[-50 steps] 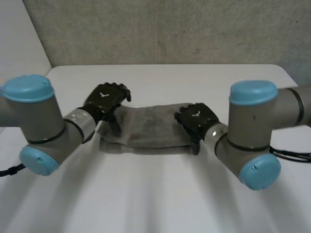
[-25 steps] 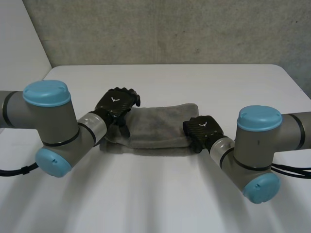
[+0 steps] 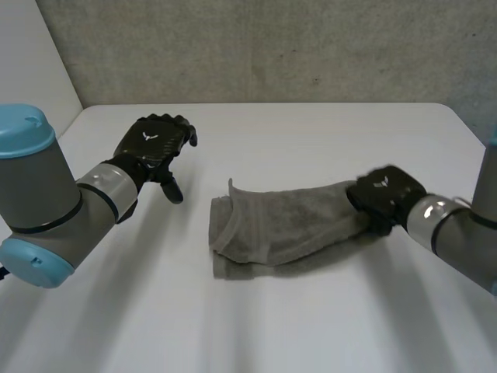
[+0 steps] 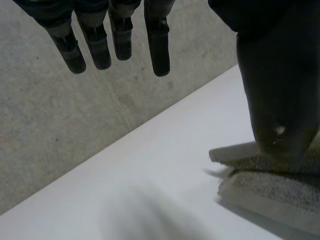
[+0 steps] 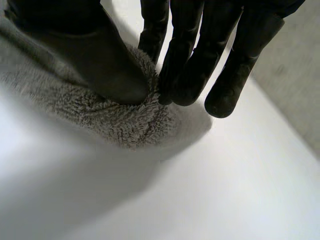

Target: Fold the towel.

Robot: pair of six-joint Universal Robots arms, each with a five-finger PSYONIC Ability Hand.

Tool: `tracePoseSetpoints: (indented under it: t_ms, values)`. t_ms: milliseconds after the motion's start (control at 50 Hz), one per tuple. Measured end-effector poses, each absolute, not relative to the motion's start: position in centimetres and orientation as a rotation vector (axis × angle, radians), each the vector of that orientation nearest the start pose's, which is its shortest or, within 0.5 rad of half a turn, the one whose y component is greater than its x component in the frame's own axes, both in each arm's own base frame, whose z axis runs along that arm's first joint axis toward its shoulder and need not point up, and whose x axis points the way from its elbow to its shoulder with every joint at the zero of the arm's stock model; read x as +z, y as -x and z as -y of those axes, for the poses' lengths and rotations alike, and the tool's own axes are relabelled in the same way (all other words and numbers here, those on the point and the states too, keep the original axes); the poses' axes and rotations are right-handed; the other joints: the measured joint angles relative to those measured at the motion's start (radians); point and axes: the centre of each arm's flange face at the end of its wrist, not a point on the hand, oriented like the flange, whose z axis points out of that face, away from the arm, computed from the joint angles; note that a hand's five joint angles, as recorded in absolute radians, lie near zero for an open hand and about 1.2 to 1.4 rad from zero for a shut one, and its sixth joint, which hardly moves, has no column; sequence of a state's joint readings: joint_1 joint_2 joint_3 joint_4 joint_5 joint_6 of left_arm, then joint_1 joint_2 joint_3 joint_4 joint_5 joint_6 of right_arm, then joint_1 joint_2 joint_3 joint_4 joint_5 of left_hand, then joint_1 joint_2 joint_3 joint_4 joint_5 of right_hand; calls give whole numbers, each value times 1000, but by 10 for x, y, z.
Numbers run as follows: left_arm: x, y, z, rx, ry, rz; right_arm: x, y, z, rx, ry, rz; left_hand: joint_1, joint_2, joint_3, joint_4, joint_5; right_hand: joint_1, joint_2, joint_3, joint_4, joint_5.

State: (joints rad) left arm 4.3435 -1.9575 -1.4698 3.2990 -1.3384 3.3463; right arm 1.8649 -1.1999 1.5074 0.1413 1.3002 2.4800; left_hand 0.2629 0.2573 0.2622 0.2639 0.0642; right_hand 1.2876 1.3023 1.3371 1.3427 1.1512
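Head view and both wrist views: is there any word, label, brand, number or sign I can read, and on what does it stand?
No words or numbers can be read anywhere.
On the back of the left hand: a small white mark, a sign without letters.
On the back of the right hand: the same small white mark, no letters.
On the towel and the table: no label or print seen.

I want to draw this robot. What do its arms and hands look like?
The left arm and right arm are fat grey tubes with round light-blue caps at the joints and silvery wrists. The left hand and right hand are black, each with a small white mark on its back.
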Motion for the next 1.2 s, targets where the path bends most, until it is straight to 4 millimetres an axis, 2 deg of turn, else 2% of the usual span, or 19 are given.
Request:
tracePoseSetpoints:
  t_ms: [20,80,120,140,220,320,360,380,400,420,440,480,560,680,780,880,1000,1100,1200]
  values:
    - [222,277,294,-2240,-982,-2397,202,-250,274,-1686,1400,-2196,0,0,0,0,0,0,0,0,0,0]
    - [227,279,294,-2265,-974,-2392,213,-278,262,-1712,1413,-2083,0,0,0,0,0,0,7,1,0,3]
    - [232,281,293,-2292,-956,-2398,216,-307,244,-1692,1436,-1980,0,0,0,0,0,0,16,2,0,3]
    - [233,281,293,-2299,-950,-2402,216,-315,238,-1682,1444,-1955,0,0,0,0,0,0,17,2,0,3]
    - [239,283,293,-2344,-895,-2440,203,-366,193,-1579,1524,-1804,0,0,0,0,0,0,17,4,1,3]
    - [241,282,293,-2363,-837,-2474,180,-397,160,-1489,1585,-1742,0,0,0,0,0,-8,9,2,-1,1]
    - [241,282,293,-2363,-818,-2480,173,-403,155,-1471,1585,-1751,0,0,0,0,0,-224,-215,-226,-231,-236]
    - [241,282,294,-2362,-807,-2482,169,-404,154,-1462,1577,-1766,0,0,0,0,0,-434,-405,-413,-416,-427]
    - [241,281,294,-2361,-796,-2483,166,-405,154,-1457,1560,-1785,0,0,0,0,0,-639,-632,-636,-638,-660]
    - [241,281,294,-2360,-792,-2483,165,-405,155,-1455,1551,-1794,0,0,0,0,0,-733,-728,-713,-716,-744]
    - [241,281,294,-2358,-784,-2484,164,-405,157,-1451,1526,-1816,0,0,0,0,0,-903,-907,-909,-919,-954]
    - [240,280,295,-2356,-777,-2483,166,-403,159,-1450,1483,-1841,0,0,0,0,0,-1015,-1037,-1050,-1062,-1083]
    - [239,280,295,-2351,-772,-2485,181,-395,168,-1460,1373,-1883,0,0,0,0,0,-1048,-1058,-1091,-1085,-1091]
    - [233,286,291,-2338,-792,-2516,209,-361,196,-1496,1213,-1940,0,0,0,0,0,-1055,-1058,-1091,-1085,-1091]
    - [225,297,280,-2310,-839,-2569,215,-338,216,-1503,1124,-1985,0,0,0,0,0,-1058,-1058,-1091,-1086,-1091]
    - [207,306,263,-2224,-896,-2646,205,-327,233,-1458,994,-2044,0,0,0,0,0,-1059,-1058,-1091,-1086,-1091]
    - [168,305,250,-2020,-890,-2744,174,-328,245,-1362,871,-2110,0,0,0,0,0,-1059,-1058,-1092,-1086,-1091]
    - [139,301,250,-1875,-850,-2786,148,-332,249,-1315,848,-2161,0,0,0,0,0,-1059,-1058,-1092,-1086,-1091]
    - [130,299,251,-1815,-830,-2801,142,-332,252,-1337,834,-2202,0,0,0,0,-1,-1059,-1058,-1092,-1086,-1091]
